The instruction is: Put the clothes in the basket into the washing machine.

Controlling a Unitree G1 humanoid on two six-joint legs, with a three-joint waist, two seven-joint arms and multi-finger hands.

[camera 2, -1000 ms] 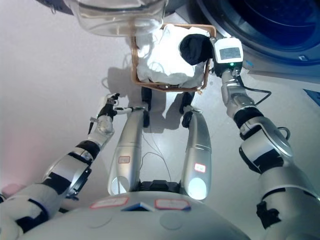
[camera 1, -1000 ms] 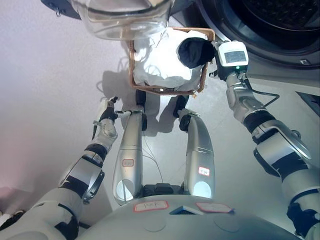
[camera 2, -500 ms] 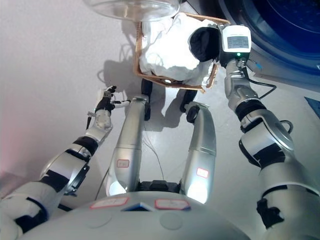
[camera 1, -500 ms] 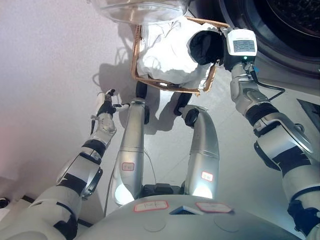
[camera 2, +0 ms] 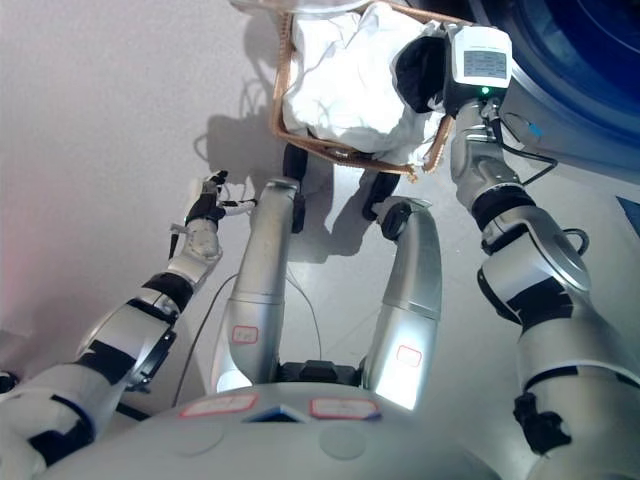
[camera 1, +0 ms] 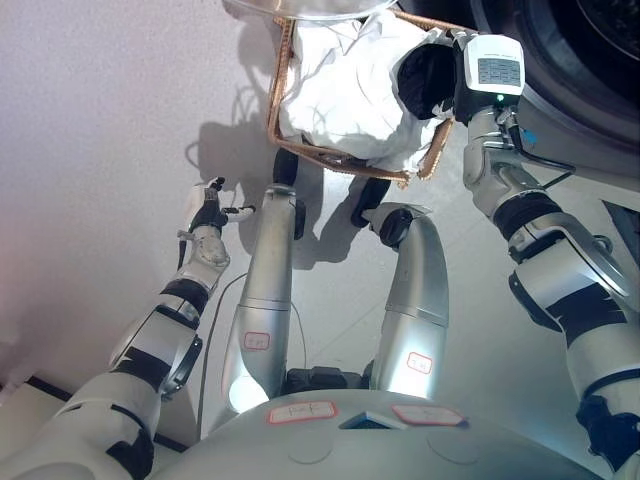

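A brown wicker basket (camera 1: 273, 110) stands on the floor at the top of both views, piled with white clothes (camera 1: 340, 85). A black garment (camera 1: 420, 78) lies at its right side. My right hand (camera 1: 461, 102) reaches in at the basket's right rim against the black garment, and its fingers are hidden behind my wrist. My left hand (camera 1: 206, 213) hangs low on the left, well clear of the basket, fingers relaxed and holding nothing.
The washing machine's dark round opening (camera 1: 585, 45) fills the top right corner, just right of the basket. Its clear glass door (camera 1: 315, 8) hangs over the basket's far edge. Pale floor (camera 1: 100, 120) spreads to the left.
The whole view has shifted, so the basket and machine now sit higher in the picture. My right hand stays at the black garment and my left hand stays low.
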